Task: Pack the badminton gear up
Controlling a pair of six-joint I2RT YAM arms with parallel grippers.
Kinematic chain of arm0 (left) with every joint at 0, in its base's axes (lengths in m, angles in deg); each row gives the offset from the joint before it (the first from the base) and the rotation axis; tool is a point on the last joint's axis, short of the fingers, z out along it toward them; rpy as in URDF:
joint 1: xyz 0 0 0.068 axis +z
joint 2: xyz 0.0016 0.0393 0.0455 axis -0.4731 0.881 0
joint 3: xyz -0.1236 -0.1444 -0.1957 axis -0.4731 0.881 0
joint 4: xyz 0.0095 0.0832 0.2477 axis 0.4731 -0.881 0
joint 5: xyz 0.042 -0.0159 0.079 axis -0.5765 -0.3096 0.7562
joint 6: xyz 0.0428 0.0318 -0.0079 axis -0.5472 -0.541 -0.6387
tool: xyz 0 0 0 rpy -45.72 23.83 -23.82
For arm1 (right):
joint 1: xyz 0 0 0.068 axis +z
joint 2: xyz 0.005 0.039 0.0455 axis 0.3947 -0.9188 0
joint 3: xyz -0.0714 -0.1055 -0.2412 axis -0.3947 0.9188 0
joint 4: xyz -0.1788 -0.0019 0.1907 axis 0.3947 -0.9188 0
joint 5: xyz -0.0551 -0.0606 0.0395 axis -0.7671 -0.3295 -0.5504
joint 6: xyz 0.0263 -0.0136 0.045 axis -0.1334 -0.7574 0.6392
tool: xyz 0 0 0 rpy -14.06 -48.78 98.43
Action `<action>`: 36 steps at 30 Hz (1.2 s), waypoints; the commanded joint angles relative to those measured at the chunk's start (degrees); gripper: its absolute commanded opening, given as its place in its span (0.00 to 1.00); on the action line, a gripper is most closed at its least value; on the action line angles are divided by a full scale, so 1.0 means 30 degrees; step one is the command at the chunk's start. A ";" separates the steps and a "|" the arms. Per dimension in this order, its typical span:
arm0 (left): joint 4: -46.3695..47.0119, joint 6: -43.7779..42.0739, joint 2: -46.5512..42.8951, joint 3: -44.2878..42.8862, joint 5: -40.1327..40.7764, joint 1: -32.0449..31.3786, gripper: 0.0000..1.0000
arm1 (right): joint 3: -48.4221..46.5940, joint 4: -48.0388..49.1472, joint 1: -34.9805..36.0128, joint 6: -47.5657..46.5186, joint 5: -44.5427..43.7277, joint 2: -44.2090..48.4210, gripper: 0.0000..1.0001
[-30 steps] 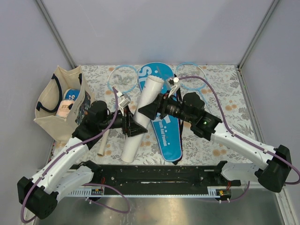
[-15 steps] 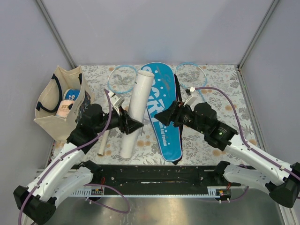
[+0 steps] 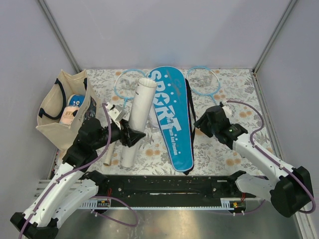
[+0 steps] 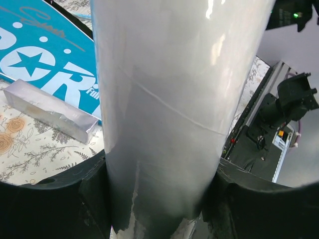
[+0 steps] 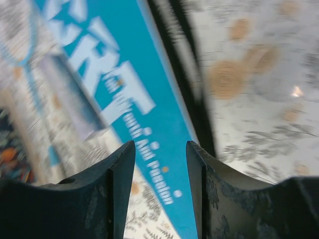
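Observation:
A long white tube (image 3: 137,117) is held slanted above the floral cloth, its open end toward the back. My left gripper (image 3: 128,135) is shut on its lower half; in the left wrist view the tube (image 4: 164,99) fills the space between both fingers (image 4: 94,191). The blue "SPORT" cover (image 3: 172,117) lies flat just right of it. Two light-blue rackets rest at the back, one head (image 3: 127,82) left of the tube and one (image 3: 204,83) right of the cover. My right gripper (image 3: 199,124) hovers open and empty by the cover's right edge, over its narrow end (image 5: 159,119).
A beige tote bag (image 3: 55,112) with items inside stands at the left edge. A white racket handle (image 3: 107,154) lies left of the tube. A small silvery block (image 4: 50,112) sits between tube and cover. The black rail (image 3: 164,185) runs along the near edge.
My right arm has let go of the tube's upper part and pulled back right, its jaws narrower now. My left gripper has swung the tube leftward, off the cover.

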 commanded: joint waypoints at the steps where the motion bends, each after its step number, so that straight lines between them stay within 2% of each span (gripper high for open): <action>1: 0.1010 -0.1236 -0.1219 0.0770 -0.1265 0.0033 0.50 | -0.0623 -0.5363 -0.1592 0.3509 -0.4469 -0.1054 0.54; 9: 0.1541 -0.0883 -0.1661 0.1154 -0.2087 0.0033 0.50 | -0.2028 -0.8918 -0.4084 0.5974 -0.5267 -0.5211 0.48; 16: 0.1277 -0.1059 -0.1690 0.1154 -0.1970 -0.0026 0.50 | -0.2937 -0.8480 -0.4936 0.6325 -0.3858 -0.8291 0.45; 30: 0.0867 -0.1469 -0.1778 0.1124 -0.1267 -0.0055 0.50 | -0.3114 -0.6987 -0.5141 0.5886 -0.3710 -1.0256 0.44; 33: 0.0838 -0.1411 -0.1778 0.1153 -0.1325 -0.0084 0.50 | -0.3143 -0.6839 -0.5141 0.6090 -0.3799 -1.0256 0.39; 35: 0.0838 -0.1410 -0.1807 0.1125 -0.1267 -0.0055 0.50 | -0.3202 -0.6809 -0.5141 0.6091 -0.3770 -1.0285 0.33; 36: 0.0867 -0.1410 -0.1807 0.1124 -0.1180 -0.0084 0.50 | -0.3202 -0.6780 -0.5112 0.6033 -0.3625 -1.0285 0.25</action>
